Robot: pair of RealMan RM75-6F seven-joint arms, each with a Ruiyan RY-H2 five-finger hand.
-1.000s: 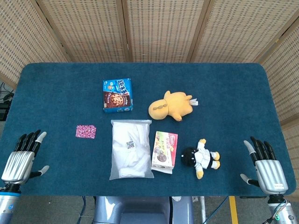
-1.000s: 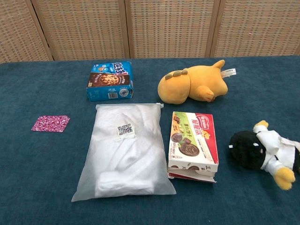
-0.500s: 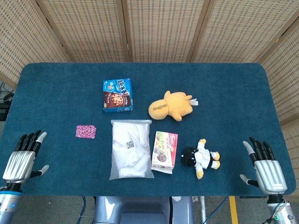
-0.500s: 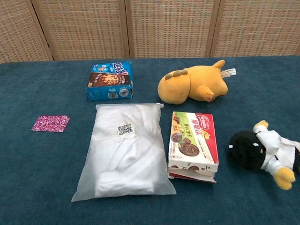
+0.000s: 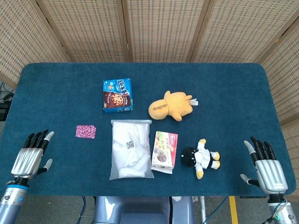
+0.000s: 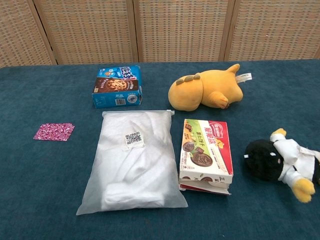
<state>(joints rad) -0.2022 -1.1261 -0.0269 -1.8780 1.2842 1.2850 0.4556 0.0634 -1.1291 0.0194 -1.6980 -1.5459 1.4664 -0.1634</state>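
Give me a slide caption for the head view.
Open left hand and right hand flank snack boxes, plush toys and a white bag on blue table.

Bright, even light; soft shadows; both views sharp.

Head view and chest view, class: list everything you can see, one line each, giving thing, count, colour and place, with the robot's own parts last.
Cloth-covered table: one, dark blue, before woven screens.
Cardboard biscuit box: one, blue, back left of middle.
Plush duck-like toy: one, yellow-orange, back middle.
Patterned flat packet: one, pink, left side.
Plastic bag of folded cloth: one, white, front middle.
Chocolate snack box: one, red and green, beside the bag.
Plush doll: one, black and white, front right.
Left hand: silver, front left, holding nothing.
Right hand: silver, front right, holding nothing.
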